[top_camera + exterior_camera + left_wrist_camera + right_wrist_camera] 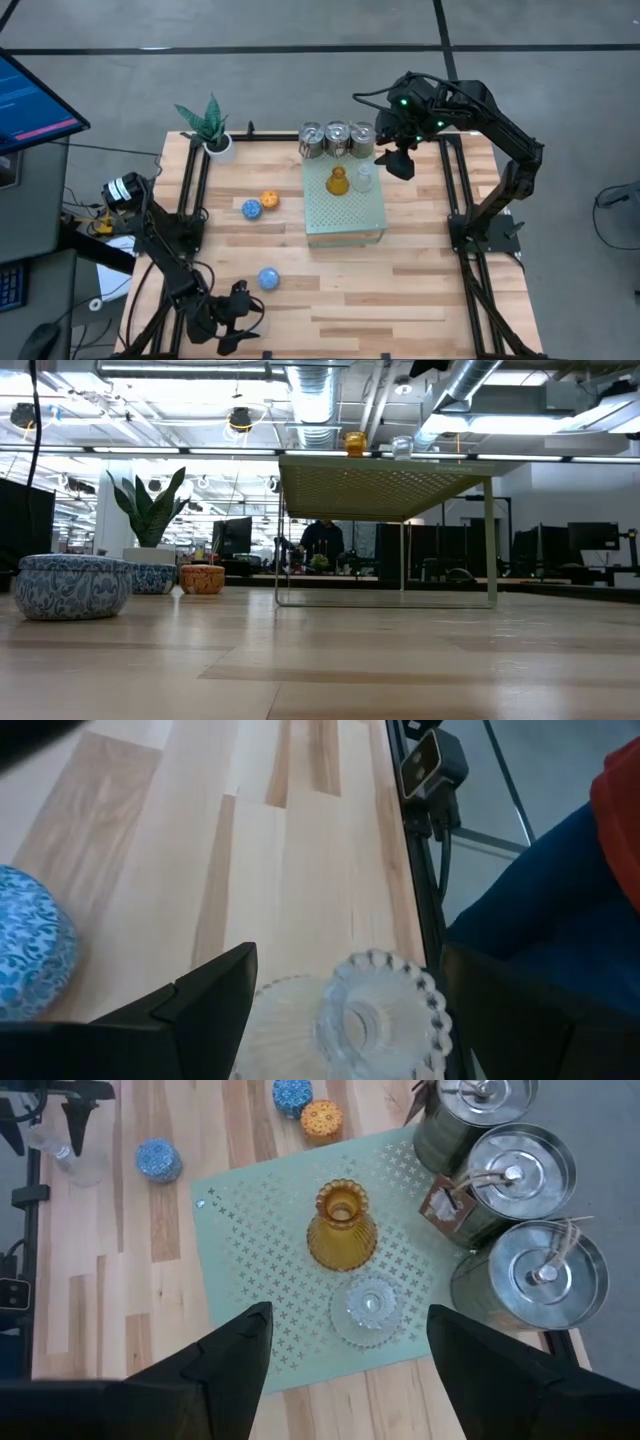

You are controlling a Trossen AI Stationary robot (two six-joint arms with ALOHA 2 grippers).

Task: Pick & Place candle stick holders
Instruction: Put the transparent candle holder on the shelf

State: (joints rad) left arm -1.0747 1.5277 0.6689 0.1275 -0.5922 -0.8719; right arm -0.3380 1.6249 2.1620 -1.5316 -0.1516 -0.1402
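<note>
My left gripper [350, 1020] is open at the table's near left edge, with one finger on each side of a clear glass holder [378, 1020] that stands on the wood. My right gripper [345, 1350] is open and empty above the pale-green block [345, 212]. An amber holder [340, 1230] and a second clear glass holder [368, 1308] stand on that block. Three silver cups [337, 139] stand in a row behind the block. Two blue holders [251, 209] [268, 278] and an orange one [269, 200] sit on the table to the block's left. My left gripper's fingers [215, 1005] stand to either side of the clear glass holder's beaded rim, pointing down at a strong slant. I cannot tell whether they touch it. The holder stands upright on the table.
A green plant in a white pot [213, 130] stands at the far left corner. A person's blue trouser leg [540, 930] is just past the table's near edge by my left gripper. Black frame rails [195, 180] run along both table sides.
</note>
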